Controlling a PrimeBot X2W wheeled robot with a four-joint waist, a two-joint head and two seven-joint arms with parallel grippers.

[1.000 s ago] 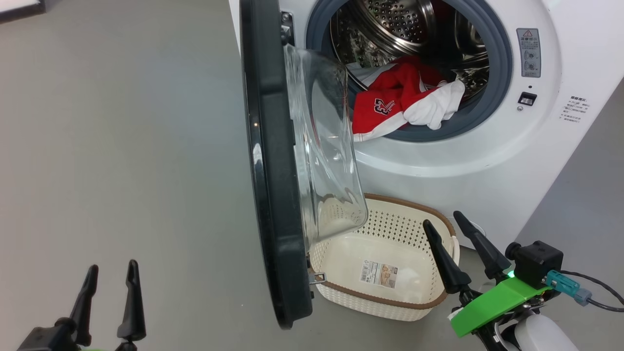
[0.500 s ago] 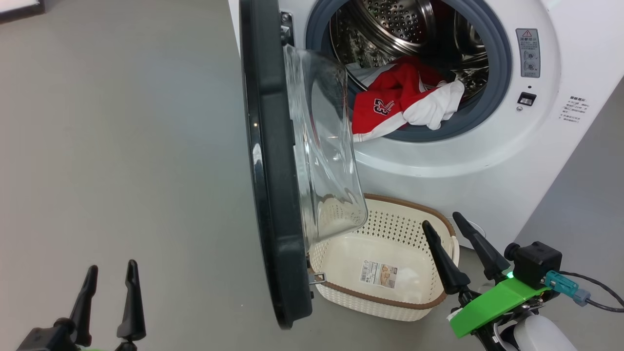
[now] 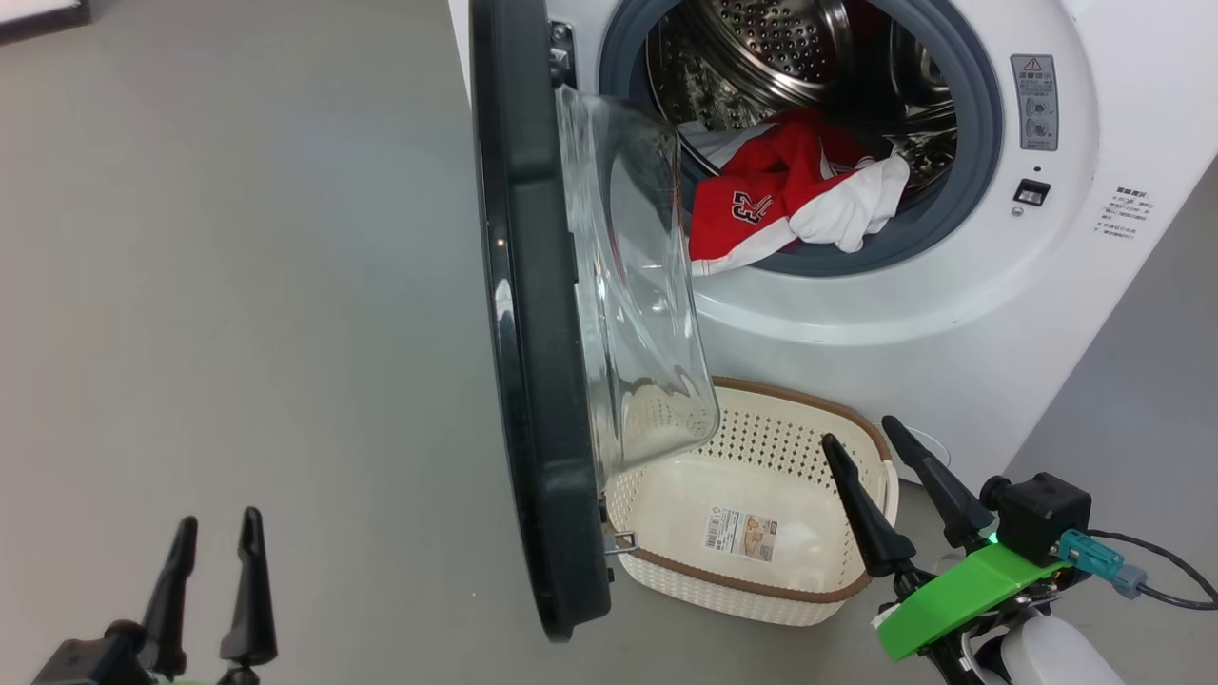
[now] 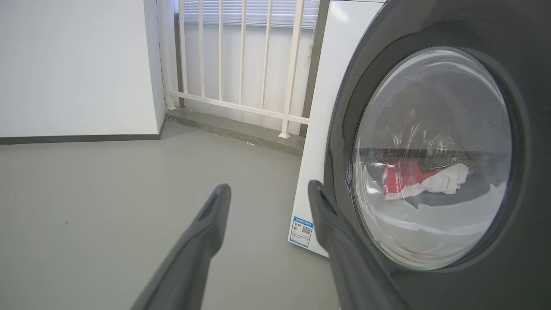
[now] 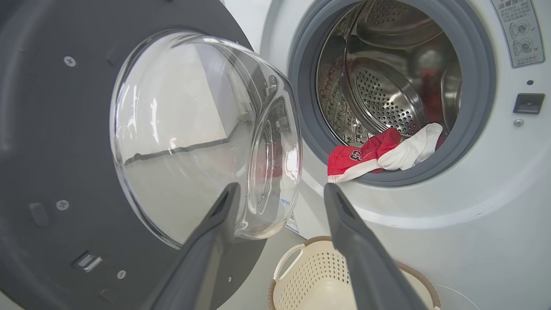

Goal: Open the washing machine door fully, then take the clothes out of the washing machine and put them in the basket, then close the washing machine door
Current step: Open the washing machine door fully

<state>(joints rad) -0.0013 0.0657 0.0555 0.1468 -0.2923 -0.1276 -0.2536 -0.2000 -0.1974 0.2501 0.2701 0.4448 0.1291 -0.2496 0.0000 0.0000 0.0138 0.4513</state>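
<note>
The white washing machine (image 3: 856, 323) stands at the upper right with its drum exposed. The washing machine door (image 3: 533, 381) is swung out, edge-on to the head view, its glass bowl over the basket's left end. The clothes (image 3: 761, 205), a red jersey and a white cloth (image 3: 847, 214), hang over the grey gasket. The cream basket (image 3: 780, 438) sits on the floor below the opening. My right gripper (image 3: 859, 430) is open at the basket's right end. My left gripper (image 3: 219, 518) is open, low on the left of the door; in its wrist view, the left gripper (image 4: 267, 186) faces the door's outer side (image 4: 533, 129).
Grey floor (image 3: 238, 285) spreads left of the door. A white railing (image 4: 241, 64) and a white wall (image 4: 73, 64) stand behind the machine's left side. A thin cable (image 3: 1170, 571) trails from my right wrist. In the right wrist view, my open right gripper (image 5: 280, 186) points between the door's glass bowl (image 5: 193, 129) and the clothes (image 5: 357, 157).
My left gripper's fingers have drawn a touch closer together. The right gripper has stayed in place. Door, clothes and basket have not moved.
</note>
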